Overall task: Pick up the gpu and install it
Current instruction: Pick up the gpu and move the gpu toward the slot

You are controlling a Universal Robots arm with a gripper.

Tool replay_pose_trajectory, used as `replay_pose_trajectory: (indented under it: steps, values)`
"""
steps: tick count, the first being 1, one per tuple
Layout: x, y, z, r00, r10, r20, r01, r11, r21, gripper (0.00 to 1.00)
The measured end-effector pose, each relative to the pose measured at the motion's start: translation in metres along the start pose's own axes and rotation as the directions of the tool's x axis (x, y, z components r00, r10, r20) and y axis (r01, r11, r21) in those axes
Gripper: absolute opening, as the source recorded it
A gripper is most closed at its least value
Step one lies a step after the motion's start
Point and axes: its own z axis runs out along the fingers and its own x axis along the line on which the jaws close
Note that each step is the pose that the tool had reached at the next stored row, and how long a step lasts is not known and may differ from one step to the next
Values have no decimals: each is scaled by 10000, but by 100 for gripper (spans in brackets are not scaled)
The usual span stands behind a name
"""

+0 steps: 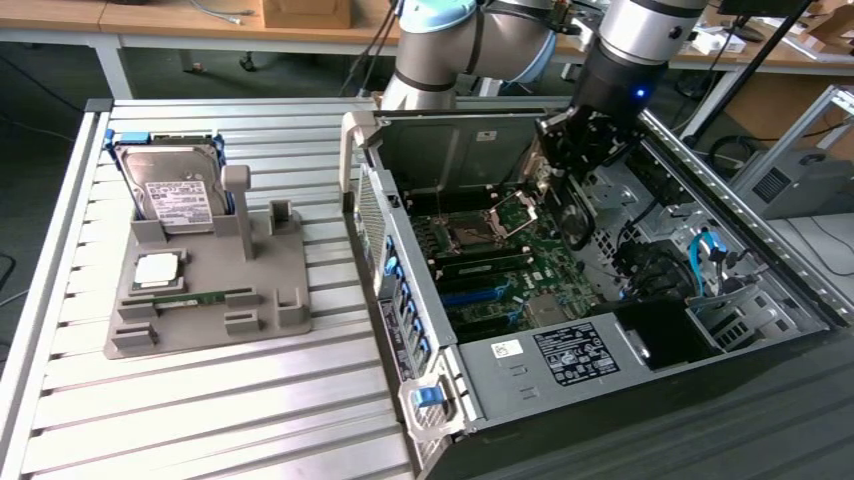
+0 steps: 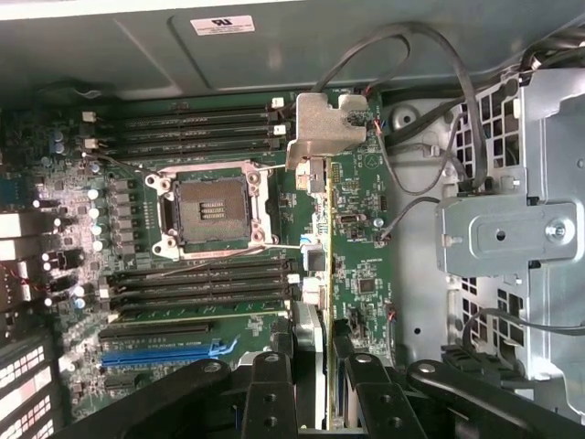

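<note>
The gpu (image 2: 317, 274), a thin dark card seen edge-on with its silver bracket (image 2: 324, 128) at the far end, is clamped between my gripper's (image 2: 315, 389) black fingers (image 2: 270, 393). It hangs over the motherboard (image 2: 366, 238), beside the empty CPU socket (image 2: 210, 206). In the exterior view, my gripper (image 1: 571, 165) reaches down into the open computer case (image 1: 400, 300). The dark gpu (image 1: 575, 215) hangs upright below it, just above the board. I cannot tell whether the card touches the board.
A grey holder (image 1: 274, 310) at the exterior view's left carries a silver hard drive (image 1: 174, 190), a green memory stick (image 1: 200, 297) and a chip (image 1: 158, 268). Inside the case, a metal drive cage (image 2: 512, 229), loose cables (image 2: 430, 101) and a blue slot (image 2: 155, 352) crowd the card.
</note>
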Motion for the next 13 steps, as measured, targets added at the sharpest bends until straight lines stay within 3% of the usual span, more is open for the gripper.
replay_pose_trajectory:
  steps: [13]
  values:
    - [2, 0, 65, 10000, 0, 0, 0, 10000, 1, 27]
